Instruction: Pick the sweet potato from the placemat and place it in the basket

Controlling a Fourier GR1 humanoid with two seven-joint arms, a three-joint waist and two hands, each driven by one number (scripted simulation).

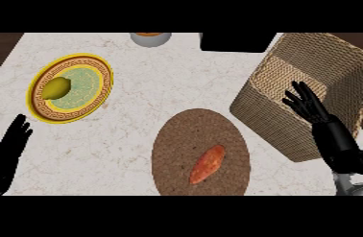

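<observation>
A pale, marbled desk (142, 116) is seen from steeply above. Near the middle, toward the near edge, lies a round brown woven placemat (170, 154). On it rests the sweet potato (208, 163) — an orange-red, elongated root lying on a slant, its upper end pointing far and right. Nothing touches it.

To the right of the placemat stands a tall woven basket (284, 87), tan wicker, tilted in the view so its open top faces far and right. Its near left corner sits just beside the placemat's right edge.

The right hand (306, 106) is black, on a dark forearm that comes in from the lower right. It is raised in front of the basket's side wall, its fingers (297, 89) spread apart and straight, holding nothing. It is well apart from the sweet potato.

The left hand (16, 135) shows at the left edge of the view, black, fingers straight and pointing away, open and empty — at rest beside the desk's left side.

On the far left of the desk sits a round plate (85, 68) with a yellow rim, a patterned brown band and a pale green centre. A yellow-green lemon (56, 88) lies on its left part.

At the far edge, a grey cup or bowl (150, 39) with something orange inside is partly cut off. To its right sits a black object (237, 41), also cut off.
</observation>
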